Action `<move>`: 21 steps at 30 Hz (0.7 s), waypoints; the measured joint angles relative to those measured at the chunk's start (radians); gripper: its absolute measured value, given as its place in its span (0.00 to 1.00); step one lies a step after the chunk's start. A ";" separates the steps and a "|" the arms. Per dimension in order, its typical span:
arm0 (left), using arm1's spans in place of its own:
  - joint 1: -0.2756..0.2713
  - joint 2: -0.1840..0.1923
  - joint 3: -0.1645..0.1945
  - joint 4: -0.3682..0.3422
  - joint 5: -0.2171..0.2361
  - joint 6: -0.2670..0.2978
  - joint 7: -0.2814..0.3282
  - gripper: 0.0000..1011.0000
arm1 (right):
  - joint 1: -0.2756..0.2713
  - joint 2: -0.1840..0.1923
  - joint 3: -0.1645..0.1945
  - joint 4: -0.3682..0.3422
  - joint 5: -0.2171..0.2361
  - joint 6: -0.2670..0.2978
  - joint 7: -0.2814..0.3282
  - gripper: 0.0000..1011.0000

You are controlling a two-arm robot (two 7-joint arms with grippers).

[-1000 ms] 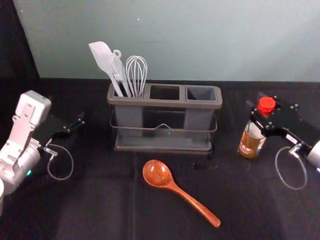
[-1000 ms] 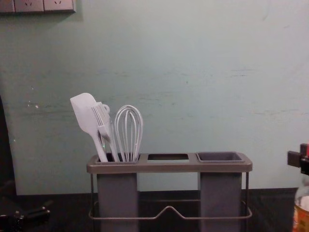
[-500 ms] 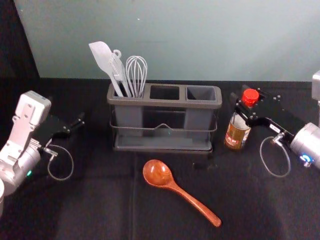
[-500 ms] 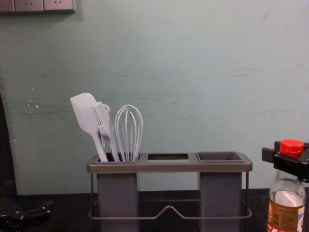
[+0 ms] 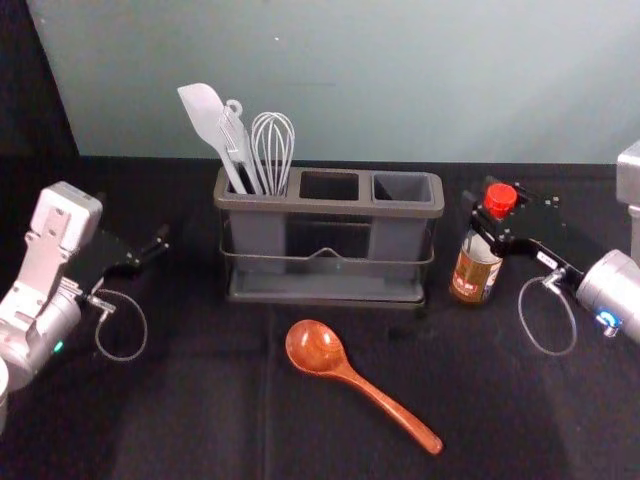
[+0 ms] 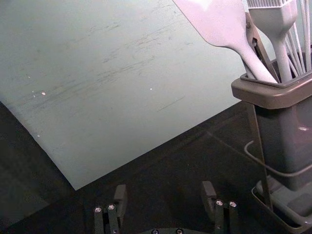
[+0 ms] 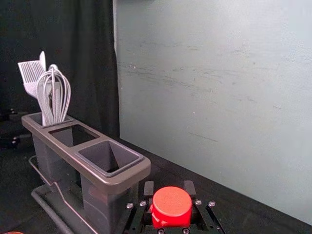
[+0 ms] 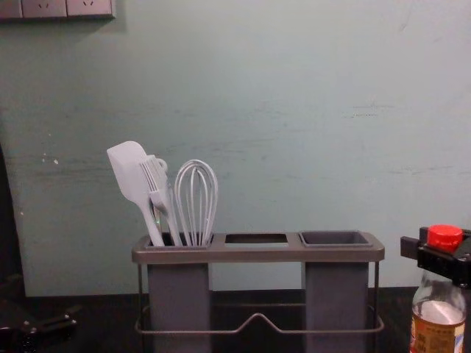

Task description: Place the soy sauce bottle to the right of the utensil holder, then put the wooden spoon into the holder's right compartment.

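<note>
The soy sauce bottle (image 5: 474,269), red-capped and upright, is at the right of the utensil holder (image 5: 330,205), a small gap between them. My right gripper (image 5: 474,208) is shut on its neck just under the cap; in the right wrist view the red cap (image 7: 171,206) sits between the fingers of the right gripper (image 7: 169,188). The wooden spoon (image 5: 367,386) lies in front of the holder, bowl toward the left, handle toward the front right. The holder's right compartment (image 8: 335,239) is empty. My left gripper (image 5: 135,225) stays parked at the left, and the left gripper (image 6: 164,192) is open.
White utensils, a spatula (image 8: 131,170), a brush (image 8: 156,184) and a whisk (image 8: 196,195), stand in the holder's left compartment. A pale green wall (image 5: 350,80) rises behind the black-covered table (image 5: 200,400).
The right gripper has carried the bottle leftward, closer to the holder, then slightly down in the chest view. The left arm, holder and spoon have stayed still.
</note>
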 joint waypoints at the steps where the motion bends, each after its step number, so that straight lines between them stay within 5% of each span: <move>1: 0.000 0.000 0.000 0.000 0.000 0.000 0.000 0.99 | 0.001 0.000 -0.001 0.002 -0.001 -0.002 0.000 0.37; 11: 0.000 0.000 0.000 0.000 0.000 0.000 0.000 0.99 | 0.000 0.000 0.000 0.002 -0.001 -0.003 0.000 0.37; 21: 0.000 0.000 0.000 0.000 0.000 0.000 0.000 0.99 | -0.001 0.001 0.001 0.000 0.000 -0.003 0.000 0.67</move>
